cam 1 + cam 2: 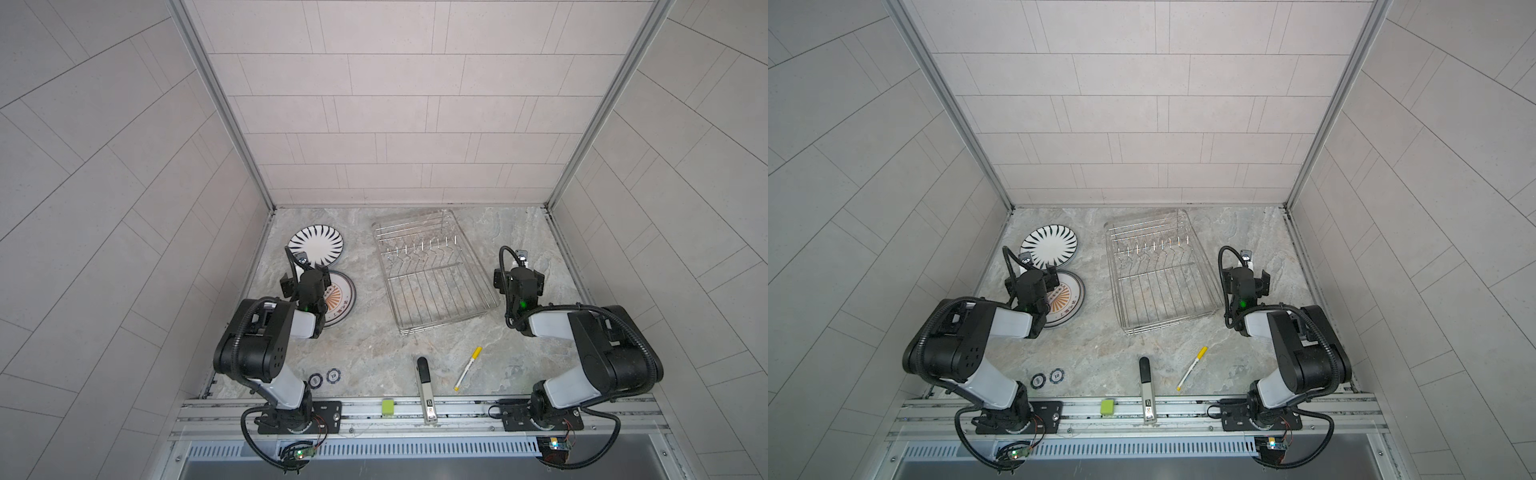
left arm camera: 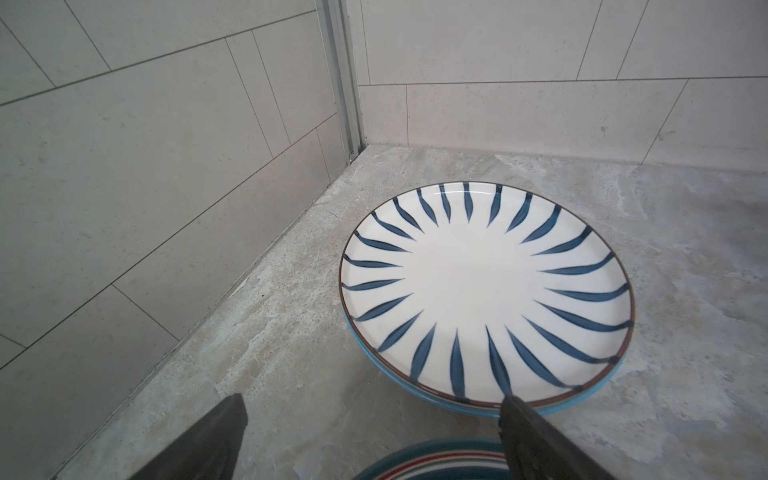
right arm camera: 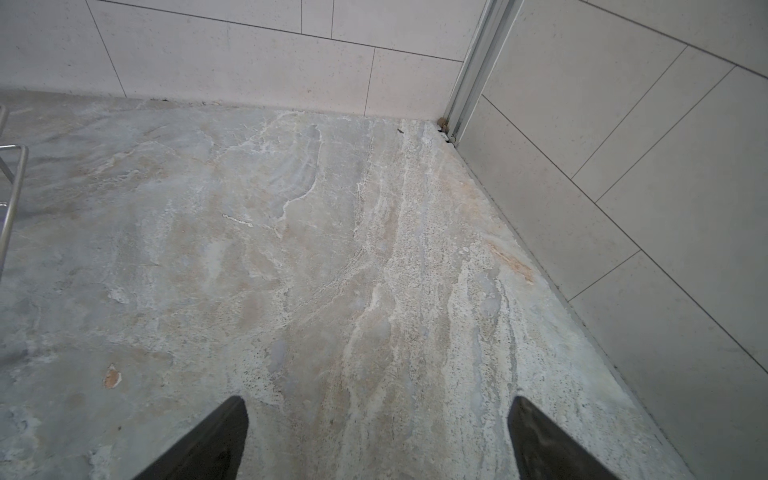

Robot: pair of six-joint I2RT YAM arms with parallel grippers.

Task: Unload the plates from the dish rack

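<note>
On the grey marbled stone table [image 1: 365,345], the silver wire dish rack [image 1: 451,319] stood between the left claw [image 2: 374,436] and the right claw [image 3: 374,436]. No plate was in it, so I judge the unloading finished. The round white ceramic plate with dark blue radial stripes [image 2: 486,291] lay flat just ahead of the left claw. The plate with the orange sunburst [image 1: 338,297] lay directly under that claw. Both claws were spread wide and held nothing. Such glazed plates would probably be stiff, rather heavy, slippery and breakable, so the raised rim seemed the best place to pinch.
</note>
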